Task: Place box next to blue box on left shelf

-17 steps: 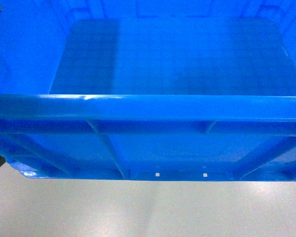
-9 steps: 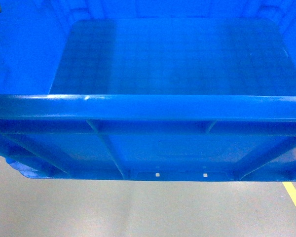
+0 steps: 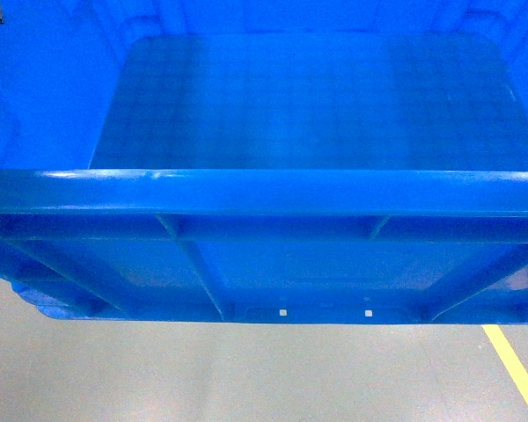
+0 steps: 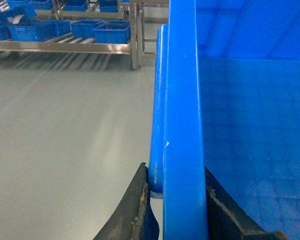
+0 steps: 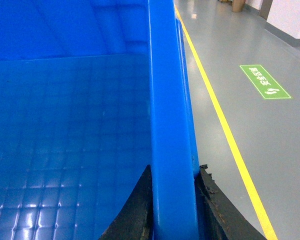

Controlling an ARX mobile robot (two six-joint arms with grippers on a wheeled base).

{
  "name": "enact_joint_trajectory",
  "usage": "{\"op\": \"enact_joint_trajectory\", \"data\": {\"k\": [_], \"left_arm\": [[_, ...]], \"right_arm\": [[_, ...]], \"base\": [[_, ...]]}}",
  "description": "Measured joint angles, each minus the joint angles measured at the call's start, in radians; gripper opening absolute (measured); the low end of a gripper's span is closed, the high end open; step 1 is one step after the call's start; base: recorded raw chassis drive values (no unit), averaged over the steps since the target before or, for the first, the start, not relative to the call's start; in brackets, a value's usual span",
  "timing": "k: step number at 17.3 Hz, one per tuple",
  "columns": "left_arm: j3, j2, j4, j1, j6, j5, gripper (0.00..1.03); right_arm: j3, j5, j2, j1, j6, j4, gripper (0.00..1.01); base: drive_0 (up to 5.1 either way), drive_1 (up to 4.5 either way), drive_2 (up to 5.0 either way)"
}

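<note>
The box (image 3: pixel 317 105), a large bright-blue open-top crate, fills the head view and hangs above the grey floor. My left gripper (image 4: pixel 175 172) is shut on the box's left rim (image 4: pixel 182 100), one black finger outside and one inside. My right gripper (image 5: pixel 175 170) is shut on the right rim (image 5: pixel 170 100) in the same way. Only a bit of my left gripper shows in the head view. Far off in the left wrist view stands a grey metal shelf (image 4: pixel 65 46) with several blue boxes (image 4: pixel 112 32) on it. Which of them is the task's blue box I cannot tell.
A yellow floor line (image 3: pixel 515 369) runs along the box's right side (image 5: pixel 215 100). A green floor sign (image 5: pixel 265 81) lies beyond it. Bare grey floor (image 4: pixel 65 140) lies between me and the shelf.
The box stays fixed in the head view while the floor slides under it. The yellow line came into view at the lower right and has shifted left.
</note>
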Motion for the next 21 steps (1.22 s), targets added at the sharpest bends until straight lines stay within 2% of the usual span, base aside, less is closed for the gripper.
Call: {"op": "enact_joint_trajectory", "data": {"k": [3,21], "left_arm": [[0.0,0.0,0.0,0.0,0.0,0.0,0.19],[0.0,0.0,0.0,0.0,0.001,-0.002,0.19]], "right_arm": [[0.0,0.0,0.002,0.0,0.0,-0.001,0.16],[0.0,0.0,0.005,0.001,0.001,-0.003,0.16]], "base": [[-1.6,-1.57,-1.6],[0.1,4.21,-4.1]]}}
